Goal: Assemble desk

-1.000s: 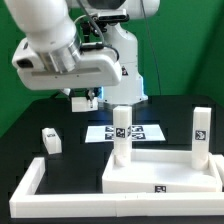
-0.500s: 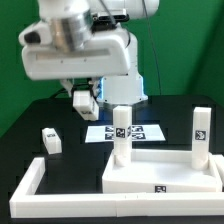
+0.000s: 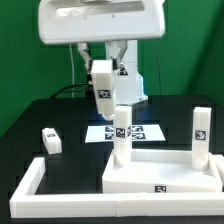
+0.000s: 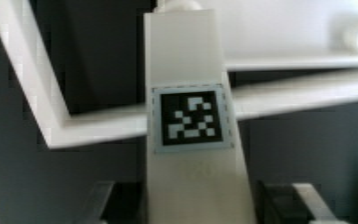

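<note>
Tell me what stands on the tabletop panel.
Two upright legs stand on the tabletop panel: leg one at the exterior view's left, leg two at its right. Whatever lies under their feet is covered.

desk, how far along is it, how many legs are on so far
Looks partly done: the first leg and second leg stand upright on the tabletop. In hand: the end effector holds the third leg in the air above the table. Left: fitting it, then the fourth leg, which lies loose at the exterior view's left.
</note>
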Controlling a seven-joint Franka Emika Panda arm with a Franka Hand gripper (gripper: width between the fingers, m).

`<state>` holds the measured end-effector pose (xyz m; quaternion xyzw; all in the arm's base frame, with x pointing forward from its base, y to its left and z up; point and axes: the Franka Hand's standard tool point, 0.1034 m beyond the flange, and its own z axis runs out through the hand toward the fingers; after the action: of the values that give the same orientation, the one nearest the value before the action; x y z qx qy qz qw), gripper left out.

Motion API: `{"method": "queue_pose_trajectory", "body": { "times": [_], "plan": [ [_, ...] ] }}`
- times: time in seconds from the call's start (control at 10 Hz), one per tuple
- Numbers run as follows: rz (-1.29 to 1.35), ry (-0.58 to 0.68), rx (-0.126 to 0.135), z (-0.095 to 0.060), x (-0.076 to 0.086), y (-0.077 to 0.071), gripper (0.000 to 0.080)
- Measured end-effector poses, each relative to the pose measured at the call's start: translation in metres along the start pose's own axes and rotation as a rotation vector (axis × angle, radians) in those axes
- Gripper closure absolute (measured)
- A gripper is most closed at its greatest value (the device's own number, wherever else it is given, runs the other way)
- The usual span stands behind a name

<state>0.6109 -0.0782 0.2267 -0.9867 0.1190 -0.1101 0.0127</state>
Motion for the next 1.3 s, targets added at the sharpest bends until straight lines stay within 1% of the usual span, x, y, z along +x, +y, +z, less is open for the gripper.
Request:
{"method": "queue_pose_trajectory", "body": {
  "times": [0.1,0.2,0.3,0.4,0.5,0.6,0.7,0.8,0.9,1.0,1.1,1.3],
  "plan": [
    [0.052,0.074,0.013,0.001,-0.008,-0.021,0.0511],
    [0.125,0.176,0.039,0.003,-0.014,-0.039,0.0511],
    [0.087,0.236,0.033,0.006,-0.018,-0.040,0.0511],
    [0.087,0.304,0.028,0.006,-0.015,-0.038,0.0511],
    [0.084,0.390,0.025,0.006,-0.014,-0.041,0.0511],
    [0.096,0.466,0.026,0.025,-0.037,-0.056,0.0511],
    [0.102,0.429,0.017,0.052,-0.059,-0.078,0.0511],
    [0.092,0.405,0.018,0.056,-0.051,-0.095,0.0511],
    [0.114,0.402,0.031,0.058,-0.046,-0.114,0.0511],
    [0.119,0.388,0.034,0.071,-0.051,-0.135,0.0511],
    [0.102,0.382,0.017,0.082,-0.053,-0.136,0.0511],
    [0.104,0.384,0.017,0.081,-0.052,-0.135,0.0511]
  ]
}}
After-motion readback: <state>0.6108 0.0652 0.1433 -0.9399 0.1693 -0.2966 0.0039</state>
